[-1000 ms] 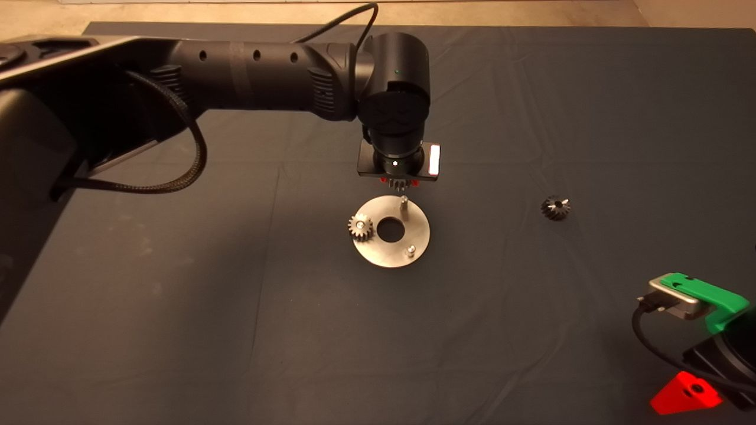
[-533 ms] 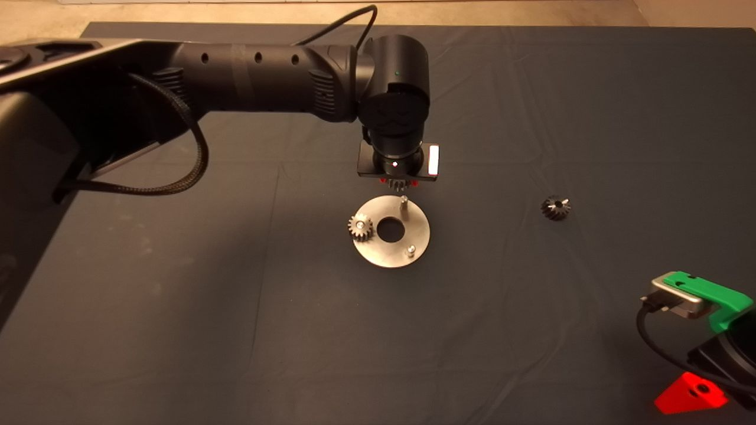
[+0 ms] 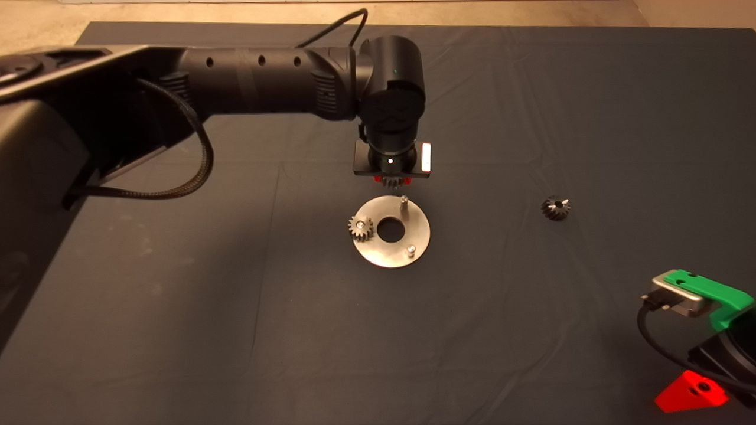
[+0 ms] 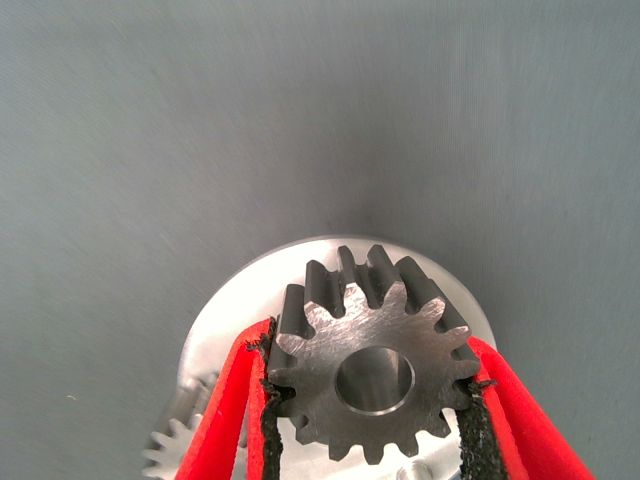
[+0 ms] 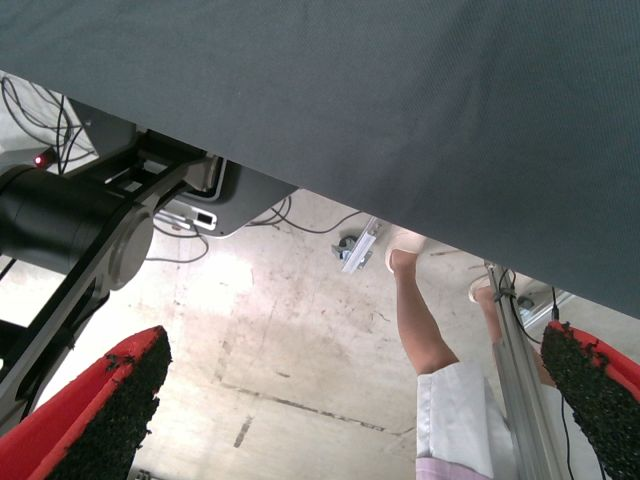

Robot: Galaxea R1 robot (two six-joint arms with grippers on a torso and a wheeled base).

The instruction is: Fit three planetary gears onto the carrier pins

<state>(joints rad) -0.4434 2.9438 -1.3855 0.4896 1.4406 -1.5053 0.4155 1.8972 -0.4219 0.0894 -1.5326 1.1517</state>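
- The left gripper (image 4: 370, 400) was clamped on a planetary gear (image 4: 372, 370), pads against opposite teeth, bore pointing down, hanging above the far rim of the carrier disc (image 3: 416, 233) near the worktop's middle.
- The nearest bare pin (image 3: 404, 206) stood just nearward of the held gear, so the bore looked not yet lined up over it.
- One gear (image 3: 361, 228) already sat on the left-side pin; a second bare pin (image 3: 410, 251) stood toward the near edge.
- A third gear (image 3: 555, 208) lay toward the worktop's right edge, well apart.
- The right gripper (image 3: 690, 394), fingers spread wide and empty, waited at the near right corner.
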